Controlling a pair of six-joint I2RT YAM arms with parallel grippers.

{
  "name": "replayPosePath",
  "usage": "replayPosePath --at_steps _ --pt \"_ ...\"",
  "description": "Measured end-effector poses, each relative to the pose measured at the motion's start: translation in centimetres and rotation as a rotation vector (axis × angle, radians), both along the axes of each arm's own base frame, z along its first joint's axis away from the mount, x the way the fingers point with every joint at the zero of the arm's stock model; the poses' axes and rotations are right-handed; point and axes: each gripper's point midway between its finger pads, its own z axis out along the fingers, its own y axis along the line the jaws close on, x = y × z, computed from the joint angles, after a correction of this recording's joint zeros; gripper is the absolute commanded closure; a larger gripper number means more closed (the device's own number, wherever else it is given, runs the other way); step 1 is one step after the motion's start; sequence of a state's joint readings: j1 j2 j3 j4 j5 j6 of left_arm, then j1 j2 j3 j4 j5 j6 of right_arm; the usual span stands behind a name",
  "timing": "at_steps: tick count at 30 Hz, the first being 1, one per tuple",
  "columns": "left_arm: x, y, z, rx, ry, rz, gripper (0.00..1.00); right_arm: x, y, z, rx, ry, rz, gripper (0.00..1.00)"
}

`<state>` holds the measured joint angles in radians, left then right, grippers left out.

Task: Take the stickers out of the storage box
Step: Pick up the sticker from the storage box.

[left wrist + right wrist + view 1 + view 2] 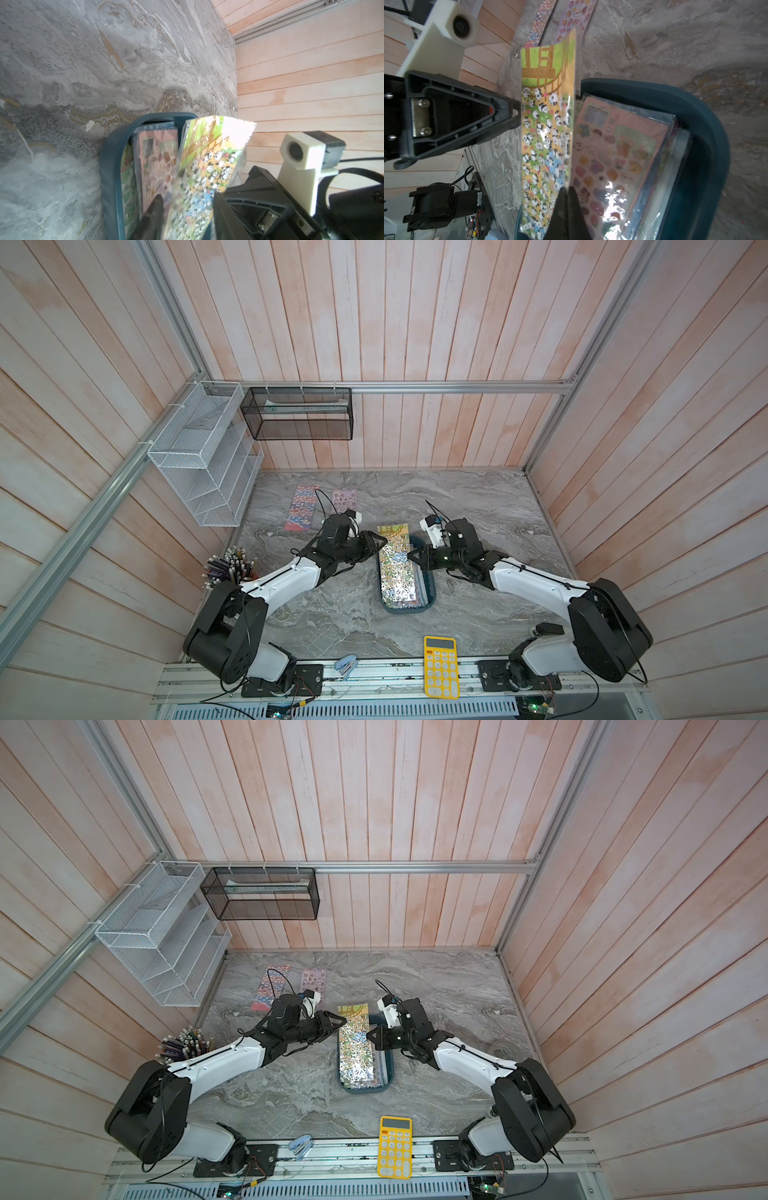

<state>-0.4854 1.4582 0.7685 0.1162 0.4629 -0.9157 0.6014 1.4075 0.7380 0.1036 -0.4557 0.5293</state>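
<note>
The panda sheet (pixel 199 176) hides part of the pink sheet (pixel 158 162); the storage box (pixel 110 166) runs off-frame.

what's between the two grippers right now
The panda sticker sheet, tilted up out of the storage box; the right gripper pinches one long edge, the left gripper straddles the other, jaws open. Both wrist views show it.

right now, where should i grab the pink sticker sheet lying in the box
Probably its long edge nearest the right arm, from above: the pink sticker sheet lies flat on the stack, and the raised panda sheet screens its other edge.
</note>
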Motion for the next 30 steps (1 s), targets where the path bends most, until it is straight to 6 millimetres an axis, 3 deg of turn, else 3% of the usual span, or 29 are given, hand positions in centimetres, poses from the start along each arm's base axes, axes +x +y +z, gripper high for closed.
replayPosePath --at_steps 8,20,30 --pt "-0.1 0.4 0.8 0.013 -0.033 0.005 0.45 0.0 -1.0 0.7 -0.032 -0.032 -0.023 1.0" --pt "-0.5 0.8 5.6 -0.014 -0.192 -0.011 0.33 0.2 -2.2 3.0 -0.031 -0.093 -0.046 1.0" --pt "-1.1 -0.4 6.6 -0.03 -0.253 -0.072 0.39 1.2 -3.7 5.4 0.06 -0.095 -0.053 1.0"
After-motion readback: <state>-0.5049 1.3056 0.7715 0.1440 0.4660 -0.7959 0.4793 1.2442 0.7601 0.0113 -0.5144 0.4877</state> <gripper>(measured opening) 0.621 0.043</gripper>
